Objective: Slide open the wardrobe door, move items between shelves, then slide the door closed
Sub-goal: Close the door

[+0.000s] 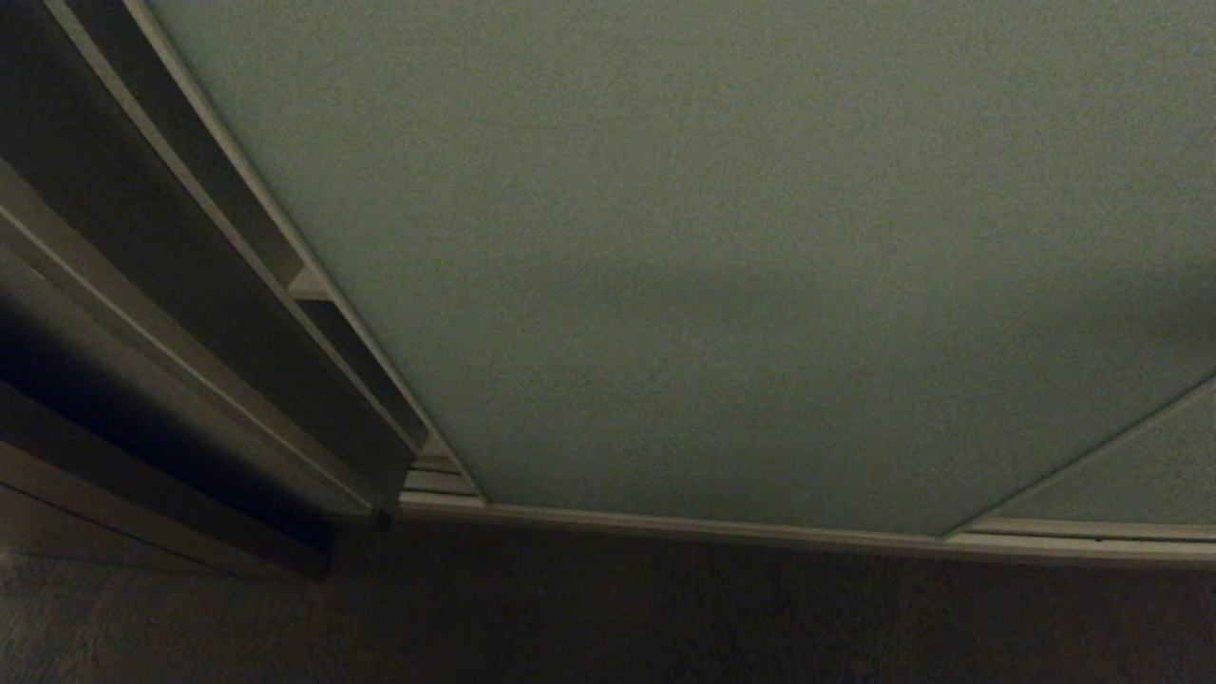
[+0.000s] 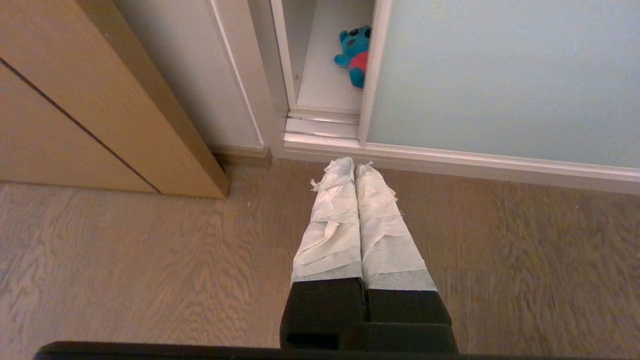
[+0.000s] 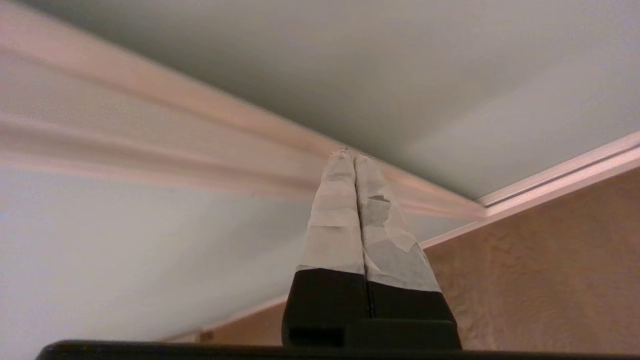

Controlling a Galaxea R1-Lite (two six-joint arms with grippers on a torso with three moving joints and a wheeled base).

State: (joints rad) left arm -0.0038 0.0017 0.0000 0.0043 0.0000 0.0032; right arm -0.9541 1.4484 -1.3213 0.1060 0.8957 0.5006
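The sliding wardrobe door (image 1: pixel 722 266) is a pale grey-green panel filling the head view, with a narrow gap at its left edge. Through that gap in the left wrist view, a blue plush toy with a red belly (image 2: pixel 354 54) sits on a white shelf (image 2: pixel 325 85) beside the door (image 2: pixel 500 75). My left gripper (image 2: pixel 354 162) is shut and empty, hanging low over the floor in front of the bottom track. My right gripper (image 3: pixel 354 154) is shut and empty, its tips close to the beige frame strip (image 3: pixel 200 105) between two door panels. Neither gripper shows in the head view.
A second door panel (image 1: pixel 1140 475) overlaps at the lower right. A dark wooden side panel (image 1: pixel 142 332) flanks the wardrobe on the left, seen as a light wood cabinet (image 2: pixel 100 100) from the left wrist. Wood floor (image 2: pixel 150 275) runs up to the bottom track (image 2: pixel 450 160).
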